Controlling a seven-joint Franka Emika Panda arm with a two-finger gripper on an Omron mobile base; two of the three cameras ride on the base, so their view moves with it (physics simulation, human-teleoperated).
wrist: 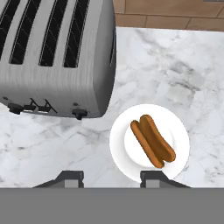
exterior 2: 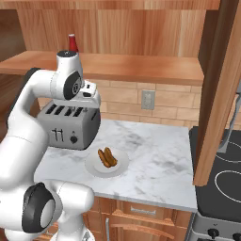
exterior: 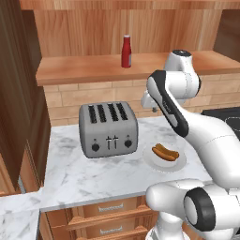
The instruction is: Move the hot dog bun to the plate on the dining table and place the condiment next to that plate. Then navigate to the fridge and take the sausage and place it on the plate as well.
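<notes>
The orange-brown hot dog bun (exterior: 165, 152) (exterior 2: 107, 157) (wrist: 152, 141) lies on a small white saucer (exterior: 151, 162) (exterior 2: 123, 165) (wrist: 119, 155) on the marble counter with wooden drawers. The red condiment (exterior: 126, 51) (exterior 2: 73, 43) bottle stands upright on the wooden shelf above the counter. My gripper (wrist: 111, 177) hangs above the counter, pointing down, open and empty, with the bun just ahead of its right fingertip (wrist: 153, 176). The dining table, its plate, the fridge and the sausage are out of view.
A steel four-slot toaster (exterior: 108, 129) (exterior 2: 70, 124) (wrist: 52, 57) stands close left of the saucer. A black stove (exterior 2: 221, 181) (exterior: 225, 115) borders the counter on the right. A wooden cabinet door (exterior 2: 216, 94) juts out above the stove side. Brick wall behind.
</notes>
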